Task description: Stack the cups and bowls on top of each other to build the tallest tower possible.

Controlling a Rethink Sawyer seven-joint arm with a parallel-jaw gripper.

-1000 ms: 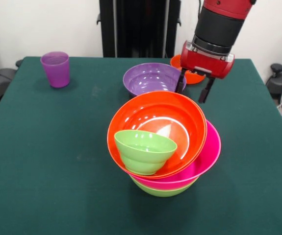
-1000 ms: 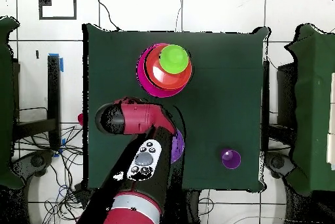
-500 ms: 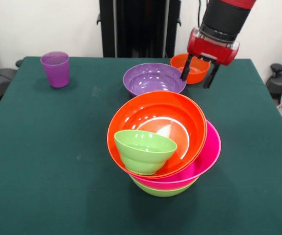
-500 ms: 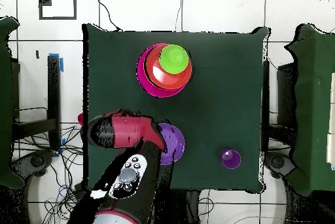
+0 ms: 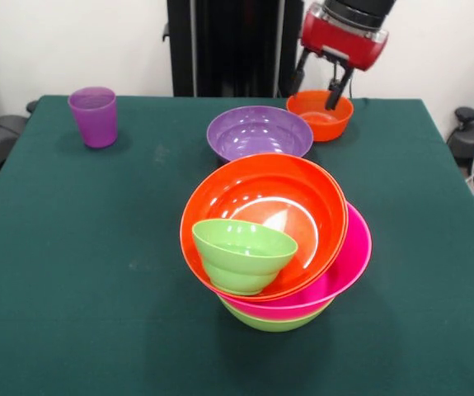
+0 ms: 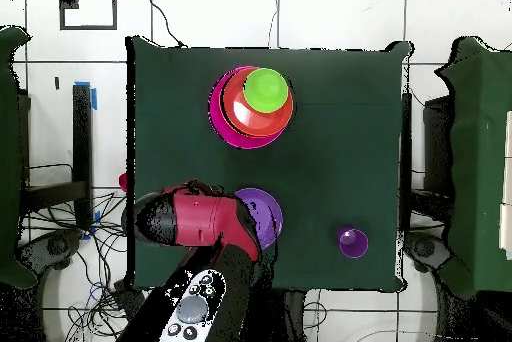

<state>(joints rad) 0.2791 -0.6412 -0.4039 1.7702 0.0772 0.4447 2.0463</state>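
- We see the gripper [image 5: 317, 81] hanging above the small orange bowl [image 5: 320, 115] at the table's far side; its two dark fingers [image 5: 333, 92] stand apart with nothing between them.
- One finger's tip shows against the small orange bowl's inside, but we cannot tell whether it touches.
- In the overhead view the red arm [image 6: 190, 220] hides that bowl and the gripper.
- We find the tower [image 5: 276, 239] near the middle of the green table [image 5: 72, 272]: a lime green bowl [image 5: 274, 322] lowest, a wide hot pink bowl [image 5: 348, 262] on it, a wide orange bowl [image 5: 282, 202] above, tilted towards the camera.
- A small lime green bowl [image 5: 243, 252] lies tipped inside the wide orange one, against its near rim.
- A purple bowl [image 5: 257, 134] sits upright just beside the small orange bowl, between it and the tower.
- The purple cup [image 5: 93, 116] stands upright, well apart from everything else, at a far corner.
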